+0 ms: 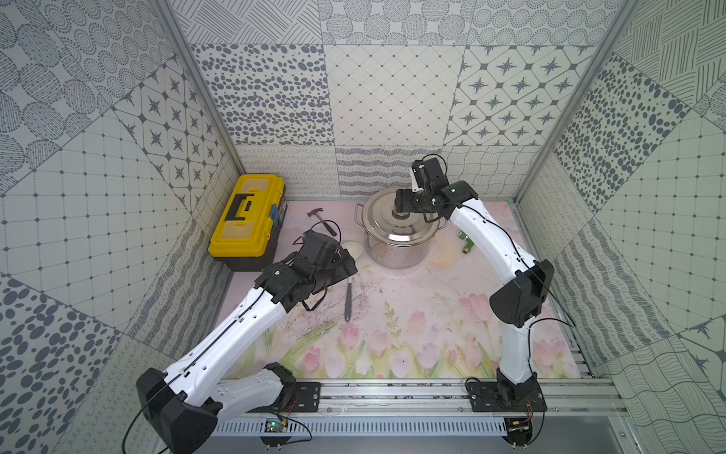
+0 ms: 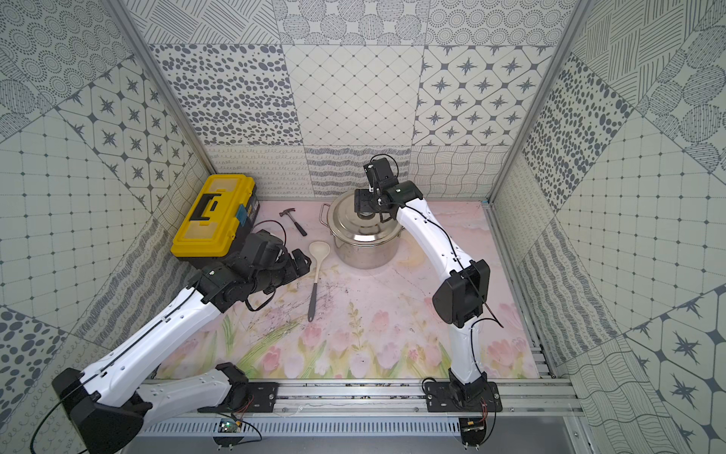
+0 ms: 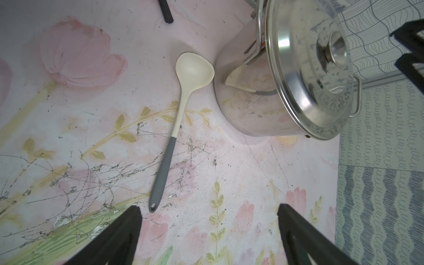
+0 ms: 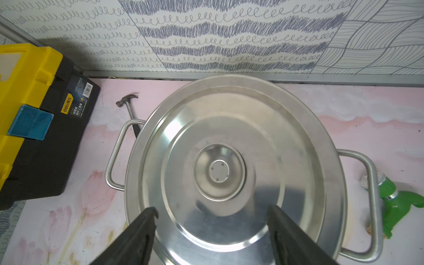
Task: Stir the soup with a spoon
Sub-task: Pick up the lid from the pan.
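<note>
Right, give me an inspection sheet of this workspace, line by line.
Surface: pink tulip-print mat, scratched and scuffed.
Job's things: spoon lying flat beside the steel pot, ungripped; lid on the pot.
Clutter: yellow toolbox, small hammer, green hose nozzle.
Grippers: left gripper open above the mat, near the spoon's handle; right gripper open above the lid, by its knob.
Cables: black loop under the left wrist; black cable along the right arm.
Surroundings: patterned wall panels on three sides; aluminium rail in front.
</note>
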Action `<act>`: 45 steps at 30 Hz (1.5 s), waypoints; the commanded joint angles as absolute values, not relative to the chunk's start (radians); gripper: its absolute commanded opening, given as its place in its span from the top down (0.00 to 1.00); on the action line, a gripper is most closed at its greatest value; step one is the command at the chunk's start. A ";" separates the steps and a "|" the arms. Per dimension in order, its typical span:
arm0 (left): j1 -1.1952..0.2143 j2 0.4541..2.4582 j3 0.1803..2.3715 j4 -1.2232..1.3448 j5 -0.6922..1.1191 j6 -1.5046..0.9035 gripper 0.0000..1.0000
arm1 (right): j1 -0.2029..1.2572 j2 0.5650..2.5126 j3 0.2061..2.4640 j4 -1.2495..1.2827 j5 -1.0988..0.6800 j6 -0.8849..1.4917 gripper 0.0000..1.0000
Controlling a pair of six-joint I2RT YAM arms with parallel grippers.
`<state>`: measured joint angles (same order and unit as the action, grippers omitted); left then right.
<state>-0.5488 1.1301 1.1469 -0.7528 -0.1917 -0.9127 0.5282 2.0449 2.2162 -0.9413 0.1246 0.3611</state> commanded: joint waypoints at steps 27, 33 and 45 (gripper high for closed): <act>-0.459 1.135 1.140 -0.777 -0.205 -0.913 0.03 | 0.571 2.270 2.482 -1.102 0.253 0.313 0.19; -0.456 1.138 1.140 -0.773 -0.197 -0.914 0.03 | 0.570 2.299 2.505 -1.101 0.242 0.311 0.19; -0.451 1.133 1.140 -0.768 -0.205 -0.916 0.03 | 0.558 2.327 2.525 -1.103 0.246 0.319 0.31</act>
<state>-0.4557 1.1336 1.1374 -0.7525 -0.2104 -0.9195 0.5617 2.3039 2.4931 -1.1118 0.2382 0.3111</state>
